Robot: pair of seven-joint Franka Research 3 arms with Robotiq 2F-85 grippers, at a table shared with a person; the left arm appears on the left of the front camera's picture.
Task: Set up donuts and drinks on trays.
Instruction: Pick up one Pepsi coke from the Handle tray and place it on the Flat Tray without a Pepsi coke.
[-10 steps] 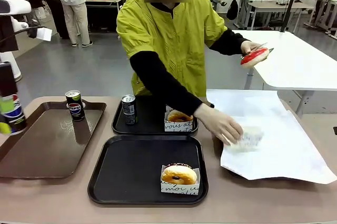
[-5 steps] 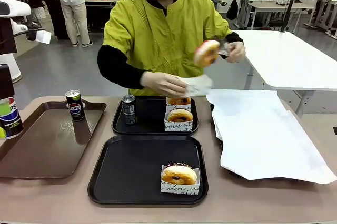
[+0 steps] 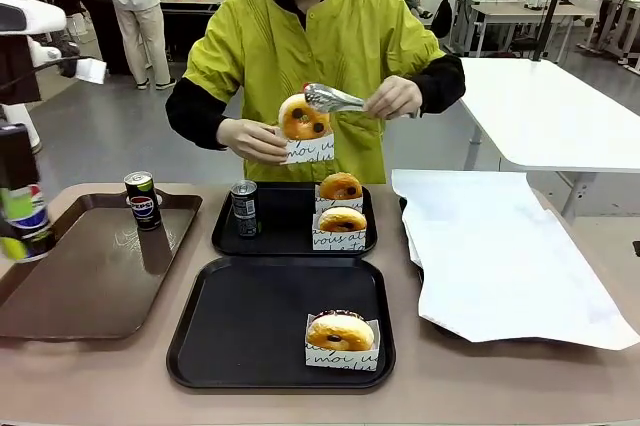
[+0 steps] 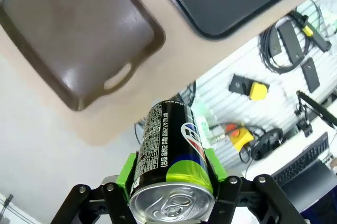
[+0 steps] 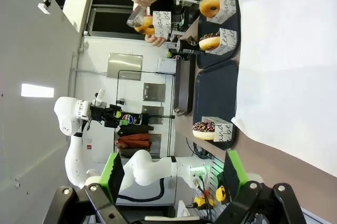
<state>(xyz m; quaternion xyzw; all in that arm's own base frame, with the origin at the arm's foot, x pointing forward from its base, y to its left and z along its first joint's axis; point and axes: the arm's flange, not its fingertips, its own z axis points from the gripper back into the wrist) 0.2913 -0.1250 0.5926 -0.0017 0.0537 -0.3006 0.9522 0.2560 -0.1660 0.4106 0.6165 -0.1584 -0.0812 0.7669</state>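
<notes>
Green pads of the left gripper (image 4: 171, 182) pinch a slim dark can (image 4: 171, 153), held off the table's left edge. Rightward: a smooth brown tray (image 3: 60, 286), two rimmed black trays (image 3: 250, 346) with boxed ring donuts (image 3: 340, 331). The right gripper (image 5: 171, 174) stands spread, empty.
</notes>
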